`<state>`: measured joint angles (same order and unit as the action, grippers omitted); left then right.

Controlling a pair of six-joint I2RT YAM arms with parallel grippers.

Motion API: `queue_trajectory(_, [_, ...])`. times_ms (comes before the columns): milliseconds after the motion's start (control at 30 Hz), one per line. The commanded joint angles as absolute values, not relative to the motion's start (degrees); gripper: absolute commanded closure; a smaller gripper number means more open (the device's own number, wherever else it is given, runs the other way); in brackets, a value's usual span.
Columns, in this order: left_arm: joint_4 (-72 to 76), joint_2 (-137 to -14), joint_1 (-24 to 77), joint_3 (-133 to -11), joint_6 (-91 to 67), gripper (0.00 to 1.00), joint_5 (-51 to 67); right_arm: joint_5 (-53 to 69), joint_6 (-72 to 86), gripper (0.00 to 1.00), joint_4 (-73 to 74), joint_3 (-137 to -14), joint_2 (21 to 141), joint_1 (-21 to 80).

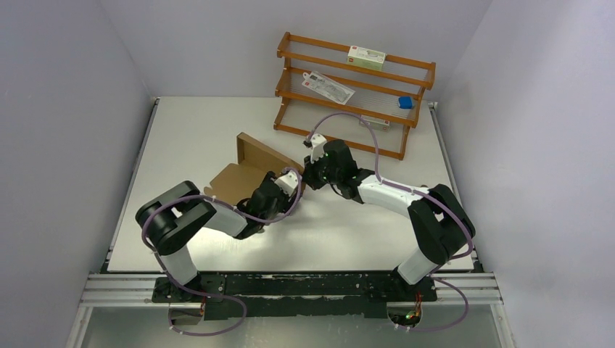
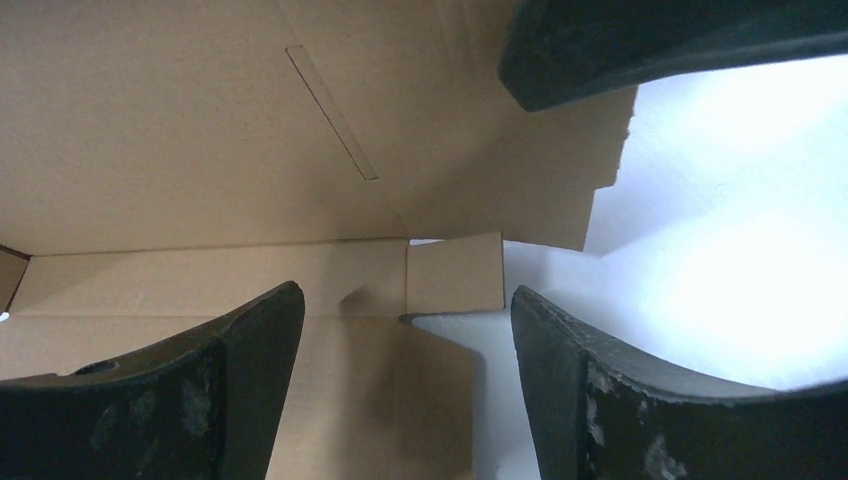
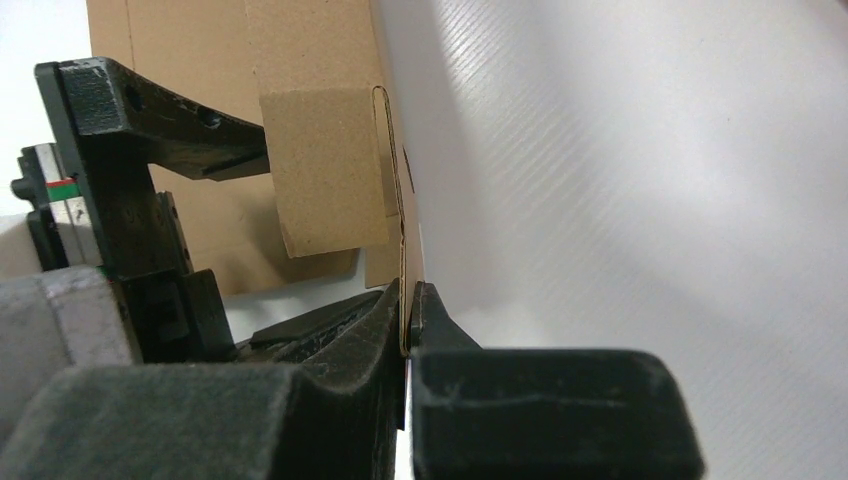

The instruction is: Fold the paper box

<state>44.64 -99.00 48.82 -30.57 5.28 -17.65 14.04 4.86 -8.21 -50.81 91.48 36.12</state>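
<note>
With the paper box (image 1: pixel 243 174) half-raised on the table (image 1: pixel 362 239) left of centre, the right jaws clenched on its upright wall should hold firm while the spread left jaws press the small tab (image 2: pixel 455 272) inward along its crease

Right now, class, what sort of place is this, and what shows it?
Probably a robot lab cell: white walls enclose a table, a left arm and right arm are bolted to its near edge, a wooden rack stands behind.

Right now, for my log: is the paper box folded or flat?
Partly folded: the paper box has some panels raised, the rest flat.
</note>
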Motion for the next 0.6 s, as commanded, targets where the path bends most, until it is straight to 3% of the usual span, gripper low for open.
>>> queue_trajectory(0, [49.1,-101.2,49.2,-32.0,4.8,0.21,-22.0,15.6,4.1,1.00,-8.3,-52.4,91.5,36.5])
queue_trajectory(100, [51.4,-102.0,49.0,-31.7,1.5,0.28,-25.5,16.1,3.8,1.00,-8.0,-52.4,91.7,36.5])
queue_trajectory(333, [54.1,-102.4,47.1,-31.3,0.6,0.31,-26.0,16.7,2.6,1.00,-7.0,-52.1,91.7,36.6])
queue_trajectory(367, [54.8,-102.1,46.7,-30.9,-6.4,0.35,-22.9,16.6,2.4,1.00,-7.0,-52.1,91.7,36.6])
queue_trajectory(567, [55.3,-100.8,42.7,-30.2,-11.9,0.36,-18.2,17.1,2.0,1.00,-6.8,-52.1,91.5,36.5])
